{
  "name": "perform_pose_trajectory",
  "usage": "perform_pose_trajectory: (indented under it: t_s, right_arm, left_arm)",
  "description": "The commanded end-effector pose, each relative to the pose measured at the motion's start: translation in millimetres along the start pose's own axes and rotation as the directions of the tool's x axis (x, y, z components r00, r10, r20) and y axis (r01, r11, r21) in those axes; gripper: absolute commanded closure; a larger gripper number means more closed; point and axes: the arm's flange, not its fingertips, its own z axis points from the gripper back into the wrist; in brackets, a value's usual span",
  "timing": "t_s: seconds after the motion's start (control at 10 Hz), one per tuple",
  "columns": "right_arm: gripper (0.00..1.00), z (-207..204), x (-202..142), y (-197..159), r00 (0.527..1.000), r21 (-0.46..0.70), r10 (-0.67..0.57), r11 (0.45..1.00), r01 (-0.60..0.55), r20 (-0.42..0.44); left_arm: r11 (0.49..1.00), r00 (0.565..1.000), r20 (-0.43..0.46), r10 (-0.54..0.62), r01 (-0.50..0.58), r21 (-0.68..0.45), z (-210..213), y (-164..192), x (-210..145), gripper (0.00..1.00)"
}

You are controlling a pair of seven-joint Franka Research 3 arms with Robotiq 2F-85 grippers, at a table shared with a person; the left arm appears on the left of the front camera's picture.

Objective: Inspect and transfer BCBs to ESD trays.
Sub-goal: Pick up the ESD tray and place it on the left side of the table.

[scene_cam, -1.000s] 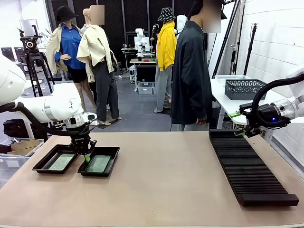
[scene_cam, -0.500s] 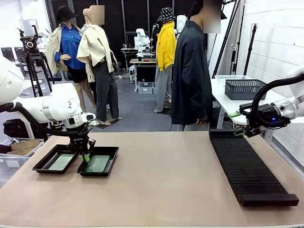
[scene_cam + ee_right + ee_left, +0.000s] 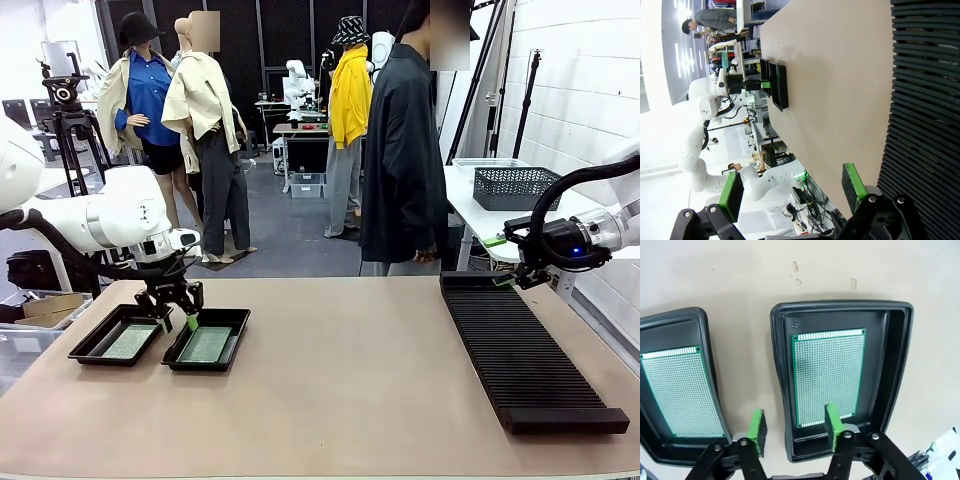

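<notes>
Two black ESD trays sit at the table's left: the left tray [image 3: 92, 343] and the right tray [image 3: 236, 325]. A green BCB [image 3: 128, 341] lies flat in the left one, and a second BCB [image 3: 208, 344] lies flat in the right one. My left gripper [image 3: 178, 318] hovers open just above the right tray's far-left rim, holding nothing. In the left wrist view the gripper [image 3: 795, 426] straddles the rim of the right tray [image 3: 900, 355], with the board [image 3: 827, 372] lying free and the other board [image 3: 677, 390] beside it. My right gripper [image 3: 508, 282] [image 3: 792, 192] is open and empty at the far right.
A long black ribbed rack [image 3: 525, 360] [image 3: 925, 100] runs along the table's right side, under my right gripper. A person in a dark coat [image 3: 403, 150] stands at the far edge. A grey mesh basket [image 3: 515, 187] rests on a white side table behind.
My left gripper has opened and lifted slightly off the right tray, leaving the board lying flat in it. The right arm has not moved.
</notes>
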Motion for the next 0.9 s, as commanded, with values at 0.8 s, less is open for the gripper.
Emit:
perform_pose_trajectory:
  t_s: [0.8]
  right_arm:
    - [0.00, -2.4, -1.0, 2.8, 1.000, -0.005, -0.008, 1.000, 0.008, -0.001]
  left_arm:
    - [1.000, 1.000, -0.005, -0.004, 0.004, -0.005, 7.9, -4.6, -5.9, 0.00]
